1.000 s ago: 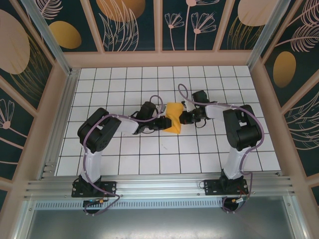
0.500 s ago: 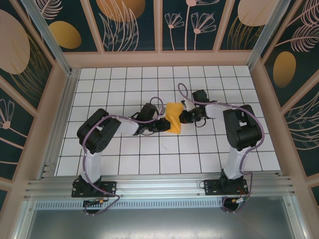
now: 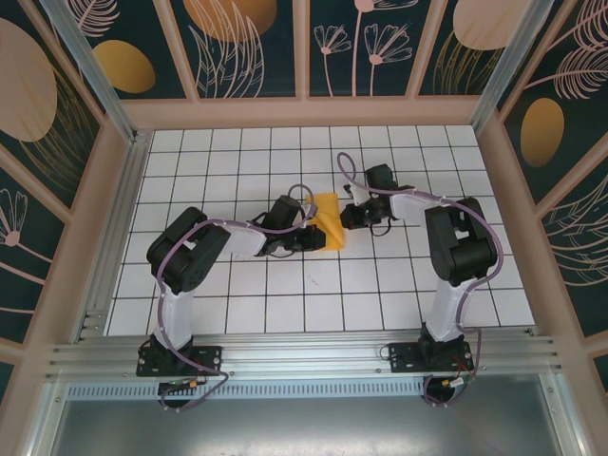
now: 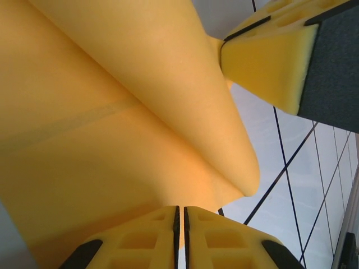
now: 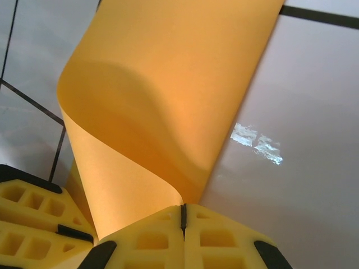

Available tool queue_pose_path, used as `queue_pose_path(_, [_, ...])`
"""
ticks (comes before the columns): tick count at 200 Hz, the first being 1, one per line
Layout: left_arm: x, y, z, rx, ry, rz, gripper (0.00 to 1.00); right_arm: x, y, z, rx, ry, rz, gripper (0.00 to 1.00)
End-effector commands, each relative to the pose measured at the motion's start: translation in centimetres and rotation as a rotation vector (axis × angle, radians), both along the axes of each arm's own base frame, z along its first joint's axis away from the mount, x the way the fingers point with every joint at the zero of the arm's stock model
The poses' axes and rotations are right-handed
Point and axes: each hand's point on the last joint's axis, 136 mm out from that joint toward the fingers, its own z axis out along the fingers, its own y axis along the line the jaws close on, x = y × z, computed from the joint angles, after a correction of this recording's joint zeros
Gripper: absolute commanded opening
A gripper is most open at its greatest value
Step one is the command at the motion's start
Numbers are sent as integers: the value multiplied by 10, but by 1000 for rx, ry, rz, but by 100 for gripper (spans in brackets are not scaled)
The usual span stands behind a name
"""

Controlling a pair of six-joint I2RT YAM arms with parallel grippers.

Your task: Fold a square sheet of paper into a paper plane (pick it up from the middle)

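Left gripper [image 4: 180,218], its moulded yellow jaws pinched tight on one edge of the square sheet of paper [image 3: 329,218], anchors the work over the white grid-tiled table [image 3: 237,152], midway between its left and right edges. The thin, matte orange sheet bows in a soft curl, not yet a sharp crease. The right gripper [image 5: 183,216], likewise clamped shut on the opposite edge, appears placed to steer the fold.
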Motion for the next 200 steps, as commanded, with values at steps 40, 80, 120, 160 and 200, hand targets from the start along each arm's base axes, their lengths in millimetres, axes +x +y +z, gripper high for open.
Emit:
queue_pose_path(40, [3, 8, -6, 60, 3, 17, 16, -5, 5, -6, -12, 16, 36, 2])
queue_pose_path(80, [2, 12, -11, 82, 8, 21, 16, -4, 9, 5, 10, -11, 43, 1])
queue_pose_path(120, [1, 14, -12, 98, 2, 22, 15, -1, 12, 2, 18, -6, 54, 1])
queue_pose_path(160, [1, 15, -14, 111, 0, 16, 14, 4, 13, 6, 15, -17, 62, 1])
queue_pose_path(200, [4, 20, -15, 156, -20, 17, 13, 5, 13, 3, 12, -11, 69, 1])
